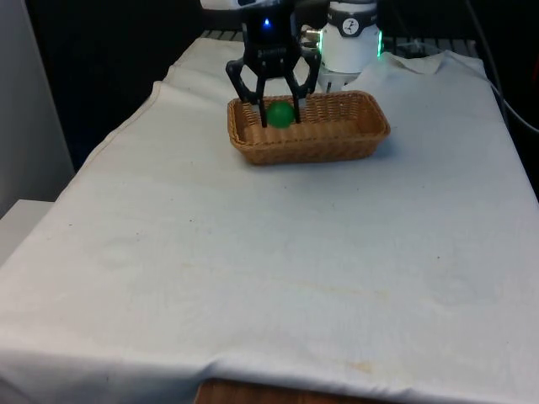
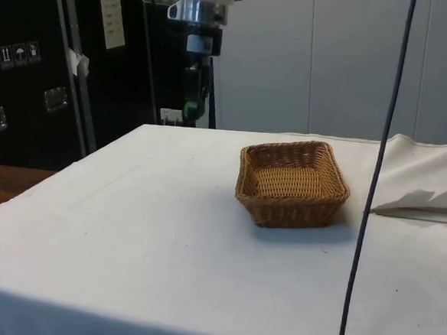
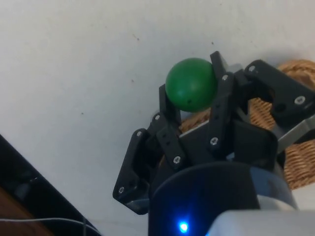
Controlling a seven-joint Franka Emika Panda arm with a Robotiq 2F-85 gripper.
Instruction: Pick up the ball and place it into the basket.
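Note:
A green ball [image 1: 280,114] is held between the black fingers of my gripper [image 1: 279,116], which is shut on it. In the front view the ball hangs in front of the left end of the woven wicker basket [image 1: 337,145]. From the side, the gripper [image 2: 191,108] hangs raised above the cloth, apart from the basket [image 2: 292,201], with a bit of the green ball [image 2: 189,106] showing. In the wrist view the ball [image 3: 191,84] sits over white cloth, with the basket [image 3: 295,157] off to one side of it. Nothing lies inside the basket.
White cloth [image 1: 269,269] covers the whole table, with loose folds [image 1: 421,63] near the far right corner in the front view. A black cable [image 2: 376,186] hangs down close to the side camera, just to the right of the basket.

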